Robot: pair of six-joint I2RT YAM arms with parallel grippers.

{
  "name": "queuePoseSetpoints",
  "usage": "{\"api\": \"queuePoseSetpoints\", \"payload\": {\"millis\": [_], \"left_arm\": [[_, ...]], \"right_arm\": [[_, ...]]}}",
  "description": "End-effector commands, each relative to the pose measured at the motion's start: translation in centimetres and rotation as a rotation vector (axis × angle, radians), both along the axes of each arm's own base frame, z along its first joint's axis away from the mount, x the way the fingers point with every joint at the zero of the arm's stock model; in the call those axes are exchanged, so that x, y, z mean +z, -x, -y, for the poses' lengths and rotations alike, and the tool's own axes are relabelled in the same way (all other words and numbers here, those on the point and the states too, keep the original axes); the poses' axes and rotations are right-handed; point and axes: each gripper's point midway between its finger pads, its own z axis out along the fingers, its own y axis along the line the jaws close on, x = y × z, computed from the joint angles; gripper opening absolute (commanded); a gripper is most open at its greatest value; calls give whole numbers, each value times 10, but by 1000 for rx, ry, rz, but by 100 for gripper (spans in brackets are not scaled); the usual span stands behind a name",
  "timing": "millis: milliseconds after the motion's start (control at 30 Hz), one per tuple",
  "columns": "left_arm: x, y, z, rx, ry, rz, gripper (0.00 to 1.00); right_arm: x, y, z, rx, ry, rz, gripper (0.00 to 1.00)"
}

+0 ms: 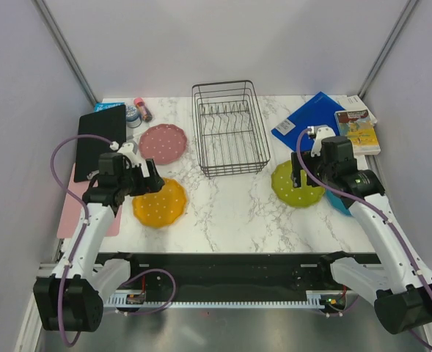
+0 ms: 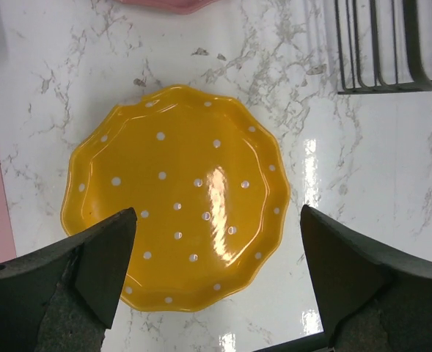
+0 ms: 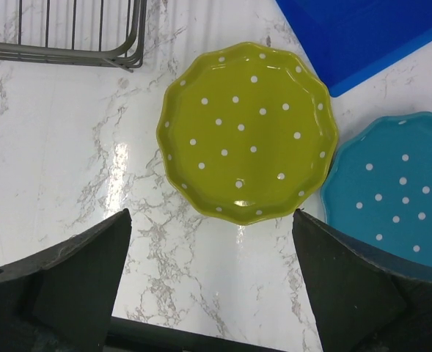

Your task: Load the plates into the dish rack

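Observation:
The black wire dish rack stands empty at the back centre. The pink plate lies left of it and the orange-yellow plate nearer. The lime green plate lies right of the rack, the teal plate mostly hidden under the right arm. My left gripper is open above the orange-yellow plate. My right gripper is open above the near edge of the lime green plate, with the teal plate to its right.
A black tablet and a pink sheet lie at the left. Two small jars stand at the back left. A blue folder and a picture book lie at the back right.

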Motion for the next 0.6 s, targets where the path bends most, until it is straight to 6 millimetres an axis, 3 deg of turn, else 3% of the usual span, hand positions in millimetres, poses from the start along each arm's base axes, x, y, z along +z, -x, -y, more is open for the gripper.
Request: {"api": "queuePoseSetpoints", "payload": {"millis": [0,67,133,267,333,400,567], "left_arm": [[-10,0,-13,58,-19,-76,100],[-17,2,-10,85,15,-117,100],[-25,2,-19,155,55,-143,100],[-41,4,-17,161,72,-190,100],[-53,6,-21,178,56,-228,99],[-63,6,-25,204,40,-268,98],[-63,-7,-41,271,-16,-257,96]], "right_arm": [[7,-4,-4,32,-10,51,98],[11,-5,-15,119,-24,68,98],[17,-7,-40,193,-144,103,98],[-6,-12,-72,203,-339,18,98],[-7,-15,-82,233,-393,26,98],[-18,-14,-84,237,-401,0,98],[-32,-12,-84,233,-397,-31,98]]}}
